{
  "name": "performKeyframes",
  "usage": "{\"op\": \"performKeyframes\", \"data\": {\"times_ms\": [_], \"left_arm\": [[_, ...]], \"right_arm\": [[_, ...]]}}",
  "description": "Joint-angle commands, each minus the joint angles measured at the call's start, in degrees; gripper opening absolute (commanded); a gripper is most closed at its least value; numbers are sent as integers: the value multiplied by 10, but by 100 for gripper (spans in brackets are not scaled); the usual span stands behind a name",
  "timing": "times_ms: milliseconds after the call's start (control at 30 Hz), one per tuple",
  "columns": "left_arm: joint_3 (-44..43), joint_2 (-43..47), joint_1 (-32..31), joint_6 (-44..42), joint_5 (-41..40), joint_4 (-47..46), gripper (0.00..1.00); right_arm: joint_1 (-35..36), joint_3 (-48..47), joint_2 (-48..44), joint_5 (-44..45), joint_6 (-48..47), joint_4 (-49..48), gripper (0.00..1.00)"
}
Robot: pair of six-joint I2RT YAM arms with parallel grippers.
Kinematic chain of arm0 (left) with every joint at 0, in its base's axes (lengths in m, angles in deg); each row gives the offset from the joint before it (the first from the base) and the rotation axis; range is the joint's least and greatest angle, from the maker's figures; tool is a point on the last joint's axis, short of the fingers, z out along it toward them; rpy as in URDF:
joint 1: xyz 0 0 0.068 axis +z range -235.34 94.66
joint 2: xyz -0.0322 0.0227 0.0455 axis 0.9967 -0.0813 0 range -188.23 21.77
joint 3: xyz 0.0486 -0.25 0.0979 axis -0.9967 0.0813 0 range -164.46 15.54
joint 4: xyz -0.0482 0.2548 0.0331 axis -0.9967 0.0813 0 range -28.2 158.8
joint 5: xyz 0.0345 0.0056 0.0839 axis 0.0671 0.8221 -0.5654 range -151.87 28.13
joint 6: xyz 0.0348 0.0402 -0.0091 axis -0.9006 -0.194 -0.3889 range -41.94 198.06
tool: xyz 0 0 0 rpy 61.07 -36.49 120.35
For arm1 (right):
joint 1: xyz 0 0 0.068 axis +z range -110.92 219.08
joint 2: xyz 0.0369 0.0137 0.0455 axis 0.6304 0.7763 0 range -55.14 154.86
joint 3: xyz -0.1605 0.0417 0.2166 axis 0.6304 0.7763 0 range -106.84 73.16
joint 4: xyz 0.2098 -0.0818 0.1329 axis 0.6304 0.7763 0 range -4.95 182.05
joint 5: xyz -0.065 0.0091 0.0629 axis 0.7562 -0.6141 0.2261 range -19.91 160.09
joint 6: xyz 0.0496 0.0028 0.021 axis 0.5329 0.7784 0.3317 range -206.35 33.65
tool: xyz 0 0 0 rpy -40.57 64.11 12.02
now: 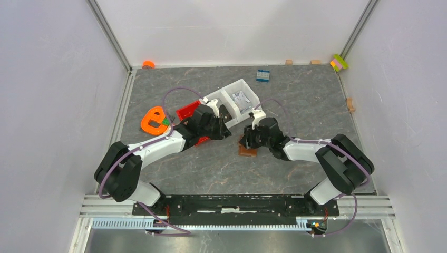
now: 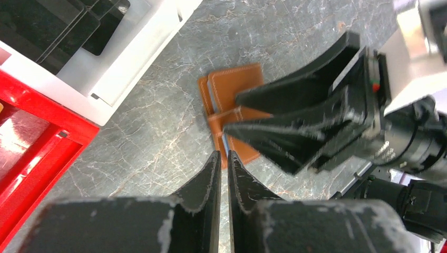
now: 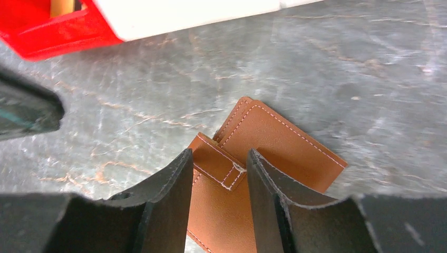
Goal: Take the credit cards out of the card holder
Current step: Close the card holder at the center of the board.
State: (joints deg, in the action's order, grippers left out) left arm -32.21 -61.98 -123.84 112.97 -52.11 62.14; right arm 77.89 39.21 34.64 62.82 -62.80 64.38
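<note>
1. The left tool had its tips in the air, to the left of the card holder. Its jaws were pinched almost together, with only a thin slit between them.
2. A thin pale blue card edge showed in the holder, well below that slit. I judged the tool to be clear of the card, holding nothing.
3. The right tool stood over the brown holder with its jaws apart, one finger on each side of the small strap tab. It grasped nothing. It looked set to pin the holder down, but I could not tell whether it was touching.
4. The holder lay flat on the worktop near the middle, just in front of the red bin and the white tray.
5. I would call the task barely begun. No credit card lay free on the worktop, and I could not see the orange-tan one at all. The blue card was not yet started, and both had yet to be drawn out.
6. The left arm reached diagonally from its base, passing over the red bin. The right arm was folded, elbow out to the right, with its forearm running back toward the centre. The two wrists nearly met above the holder.
</note>
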Motion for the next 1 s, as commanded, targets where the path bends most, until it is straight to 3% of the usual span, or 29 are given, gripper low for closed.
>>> {"op": "performKeyframes", "data": {"times_ms": [0,300,467,500,533,600,733,967], "left_arm": [[-17,7,-2,-25,25,-16,14],[-14,6,-2,-23,40,-30,14],[-16,2,-3,-22,47,-32,14],[-15,3,-3,-22,47,-32,14],[-15,4,-3,-22,47,-32,14],[-14,4,-3,-23,47,-32,14],[-15,5,-3,-22,49,-32,14],[-16,4,-3,-23,52,-32,14]], "right_arm": [[-22,12,-20,-6,-11,9,47],[-21,29,-160,-3,-39,33,55],[-21,53,-240,44,-42,53,56],[-21,57,-248,60,-40,61,53],[-21,59,-250,75,-36,72,42],[-21,59,-246,116,-31,94,1],[-21,56,-202,138,-22,118,0],[-20,-2,-46,123,-10,147,0]]}}
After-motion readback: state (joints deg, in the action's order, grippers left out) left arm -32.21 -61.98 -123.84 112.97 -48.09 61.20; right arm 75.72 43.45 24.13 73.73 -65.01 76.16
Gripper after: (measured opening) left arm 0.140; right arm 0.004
